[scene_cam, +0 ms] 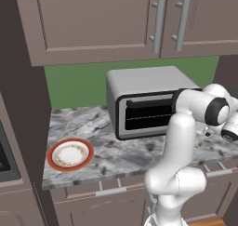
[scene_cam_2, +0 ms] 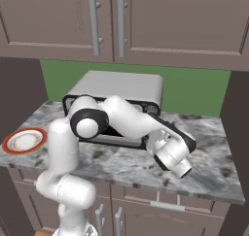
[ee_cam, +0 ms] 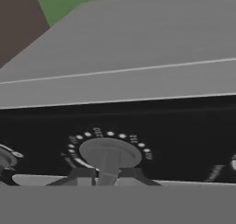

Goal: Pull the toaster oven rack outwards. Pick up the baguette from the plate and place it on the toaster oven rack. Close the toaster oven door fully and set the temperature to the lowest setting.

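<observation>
In the hand view the jaws (ee_cam: pixel 109 178) sit either side of the temperature knob (ee_cam: pixel 109 153) on the toaster oven (scene_cam: pixel 139 83), apparently pinching its ridge, though I cannot tell for sure. To turn it well, rotate squarely about the knob's axis toward the lowest mark without slipping. The left base view adds the plate (scene_cam: pixel 69 154), bare, left of the oven on the surface (scene_cam: pixel 116 155).

The plate (scene_cam: pixel 70 154) lies left of the toaster oven (scene_cam: pixel 144 102).
</observation>
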